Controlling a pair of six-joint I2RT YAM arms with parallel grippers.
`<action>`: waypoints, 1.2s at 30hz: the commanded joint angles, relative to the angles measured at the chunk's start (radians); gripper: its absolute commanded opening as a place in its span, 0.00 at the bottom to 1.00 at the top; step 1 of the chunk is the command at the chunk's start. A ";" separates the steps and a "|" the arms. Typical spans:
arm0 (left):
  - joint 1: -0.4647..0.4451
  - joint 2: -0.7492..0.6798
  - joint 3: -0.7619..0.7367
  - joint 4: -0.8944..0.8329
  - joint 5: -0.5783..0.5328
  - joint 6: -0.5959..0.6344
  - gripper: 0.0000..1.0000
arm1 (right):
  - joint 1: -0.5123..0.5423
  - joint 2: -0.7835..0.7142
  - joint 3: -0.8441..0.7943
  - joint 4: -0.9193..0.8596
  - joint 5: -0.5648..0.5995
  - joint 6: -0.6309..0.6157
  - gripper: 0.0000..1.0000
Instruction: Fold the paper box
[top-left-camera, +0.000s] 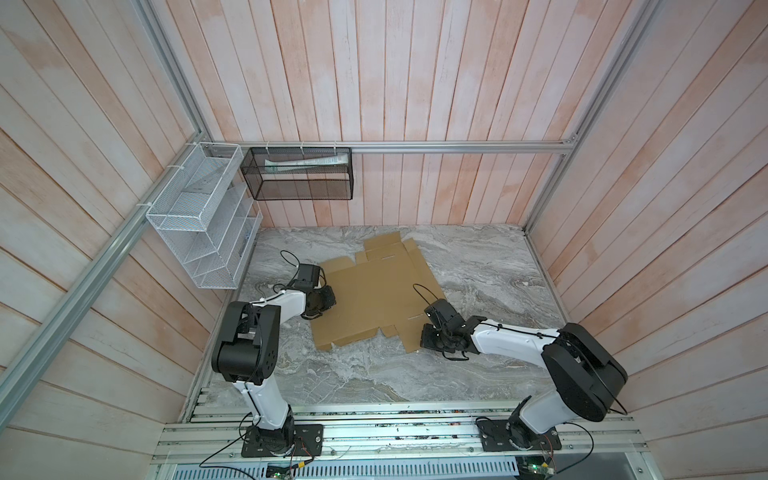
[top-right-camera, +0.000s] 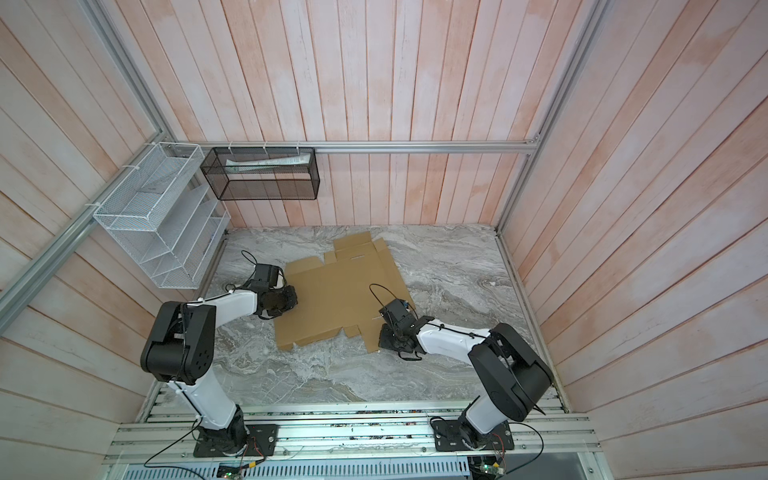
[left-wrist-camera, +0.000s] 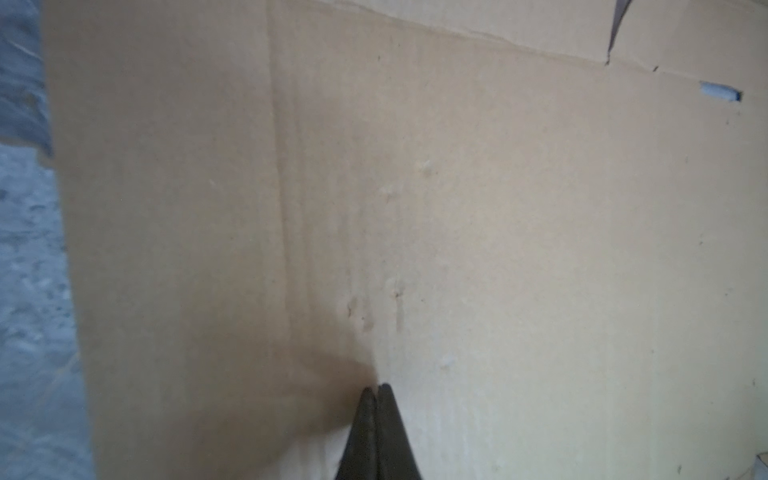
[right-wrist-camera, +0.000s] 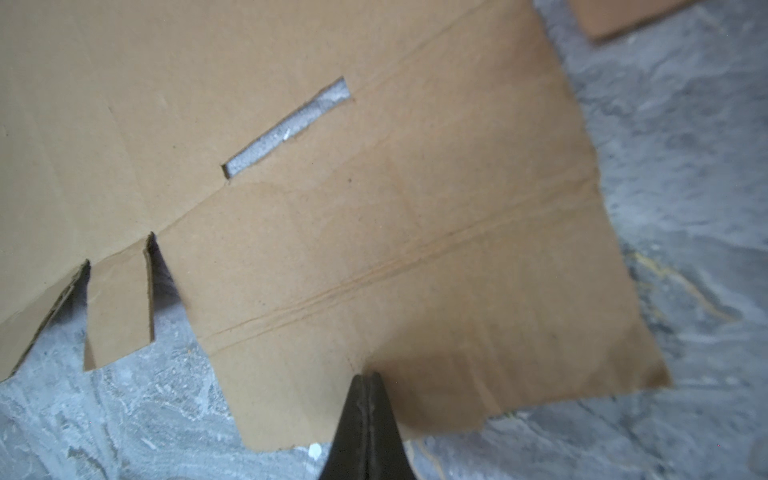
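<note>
The paper box (top-left-camera: 374, 299) lies unfolded and flat across the middle of the grey marble table (top-left-camera: 478, 374). My left jaws, pressed together, point down onto its left panel; my right jaws, also together, meet its near right flap, clamping nothing.

Layout of the workspace. The paper box (top-left-camera: 374, 291) lay unfolded and flat on the tabletop (top-left-camera: 490, 266), near its middle. The left tool (top-left-camera: 322, 302) stood over the sheet's left edge panel. The right tool (top-left-camera: 432, 338) stood over the flap at its near right corner. A wire rack (top-left-camera: 199, 220) hung on the left wall, and a mesh basket (top-left-camera: 299, 174) hung from the rear rail just right of it.
</note>
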 joint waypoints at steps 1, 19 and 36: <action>-0.005 -0.030 -0.052 -0.012 0.014 0.001 0.00 | -0.025 0.031 -0.016 -0.014 0.004 -0.003 0.00; -0.141 -0.187 -0.235 0.001 0.027 -0.109 0.00 | -0.193 0.158 0.053 -0.001 -0.020 -0.173 0.00; -0.346 -0.269 -0.273 -0.010 -0.004 -0.211 0.00 | -0.364 0.232 0.216 -0.079 0.010 -0.370 0.00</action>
